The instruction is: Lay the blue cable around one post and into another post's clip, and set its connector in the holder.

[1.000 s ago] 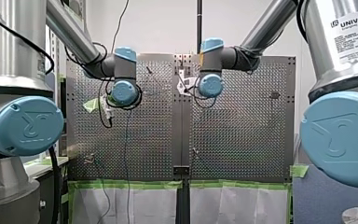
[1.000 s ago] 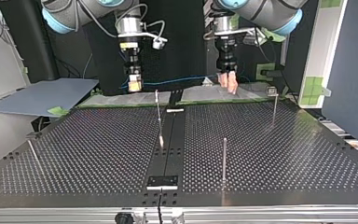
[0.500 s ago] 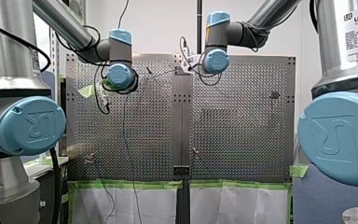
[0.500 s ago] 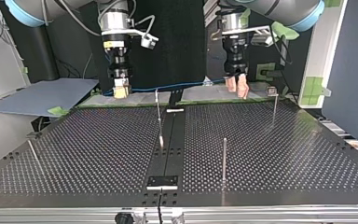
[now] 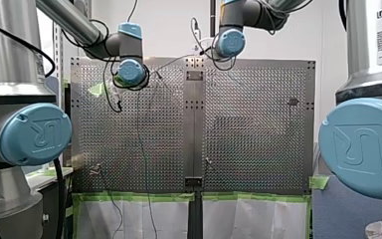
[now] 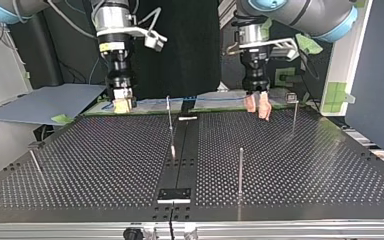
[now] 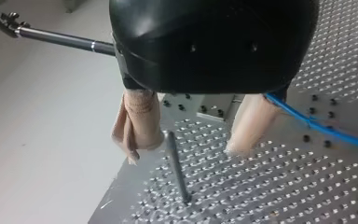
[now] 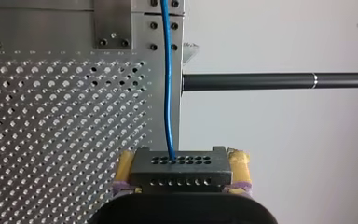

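My right gripper has its yellow pads shut on a dark connector block. The blue cable runs straight ahead from the block. In the top view this gripper hangs at the table's back edge, left of centre. From it the cable stretches along that edge to my left gripper. In the left wrist view, my left gripper stands open with beige pads. A thin post rises between its fingers, and the cable passes beside one finger, ungripped.
In the top view a clip-topped post stands near centre, a plain post nearer the camera, another clip post at the right and a slanted pin at the left. A holder plate sits on the near edge.
Both arms have risen in the front view. In the top view the grippers spread apart, the cable stretching between them. Neither gripper's state changed.
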